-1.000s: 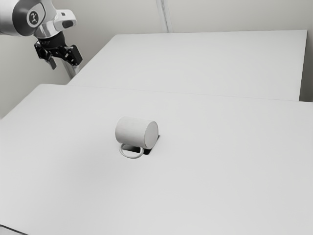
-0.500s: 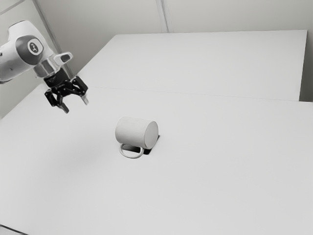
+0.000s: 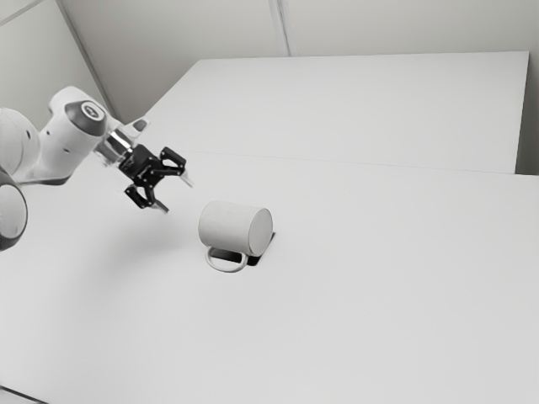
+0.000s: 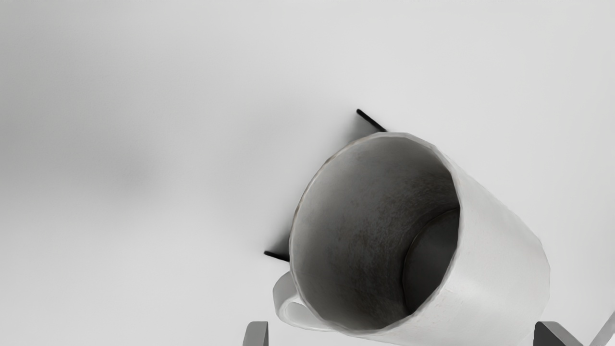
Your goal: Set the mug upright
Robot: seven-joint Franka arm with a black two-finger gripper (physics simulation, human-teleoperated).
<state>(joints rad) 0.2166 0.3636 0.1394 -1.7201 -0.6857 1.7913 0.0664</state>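
Exterior view: with end effector (image 3: 175, 194) spread, reach toward the exterior view's right, probably downward, for the sideways mug (image 3: 227, 225), mouth nearest.

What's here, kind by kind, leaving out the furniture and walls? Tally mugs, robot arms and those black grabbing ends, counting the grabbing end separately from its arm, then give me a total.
Mug: 1, lying on its side
Robot arm: 1
End effector: 1, with its fingers apart
Total: 3

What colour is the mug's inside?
The mug's inside is mottled grey, seen best in the wrist view.
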